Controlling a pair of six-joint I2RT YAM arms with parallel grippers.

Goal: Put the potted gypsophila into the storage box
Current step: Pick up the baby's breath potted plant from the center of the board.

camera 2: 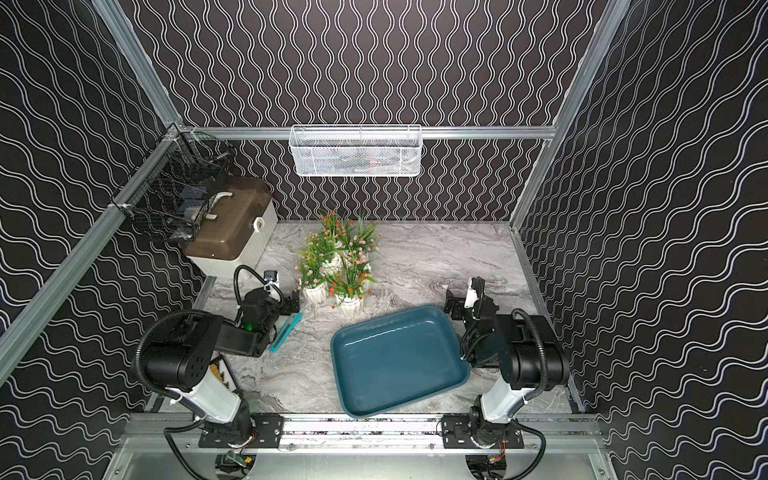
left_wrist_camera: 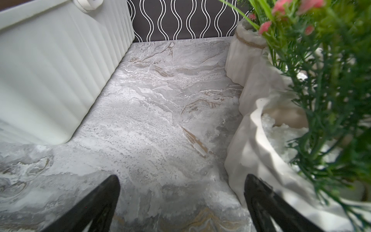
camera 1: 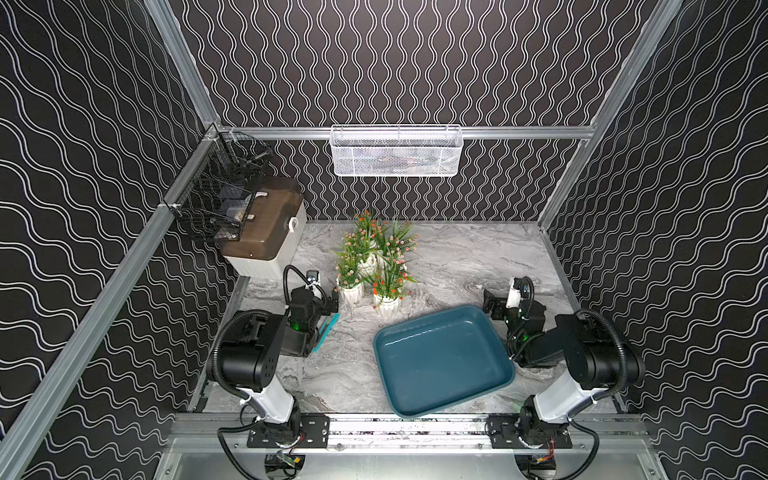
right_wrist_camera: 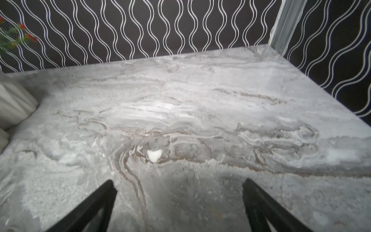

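Teal storage box (camera 1: 440, 361), in both top views only

Marble table (camera 1: 457, 257): potted gypsophila (camera 1: 386, 289), storage box (camera 1: 440, 365), white box (camera 1: 266, 232), teal tool (camera 1: 326, 332)

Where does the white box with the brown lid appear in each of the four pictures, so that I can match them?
Top view: the white box in the table's far left corner, partly under the black wire basket.
Top view: same corner, same basket over it.
Left wrist view: only its ribbed white side, facing the flower pots.
Right wrist view: not in it.
Shared landmark: the flower pots, in all four.
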